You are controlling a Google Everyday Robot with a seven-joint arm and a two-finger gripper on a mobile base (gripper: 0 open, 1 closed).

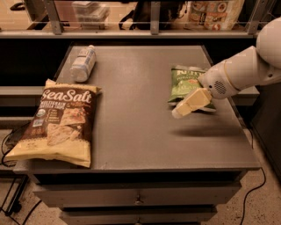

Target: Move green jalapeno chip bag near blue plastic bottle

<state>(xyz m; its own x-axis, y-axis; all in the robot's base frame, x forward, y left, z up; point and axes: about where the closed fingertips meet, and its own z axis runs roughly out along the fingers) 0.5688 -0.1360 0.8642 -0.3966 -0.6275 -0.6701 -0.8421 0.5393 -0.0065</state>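
The green jalapeno chip bag (184, 83) lies flat on the right side of the grey table (136, 132). The blue plastic bottle (83, 63) lies on its side at the table's far left, white cap pointing away. My gripper (184, 107) comes in from the right on a white arm and hovers over the near edge of the green bag, covering its lower right part. Its cream fingers point left and down.
A large brown-and-yellow "Sea Salt" chip bag (59, 121) lies at the front left, overhanging the table edge. A shelf with railing posts and packages (215, 13) runs behind the table. Drawers sit below the tabletop. Cables hang at the left and right.
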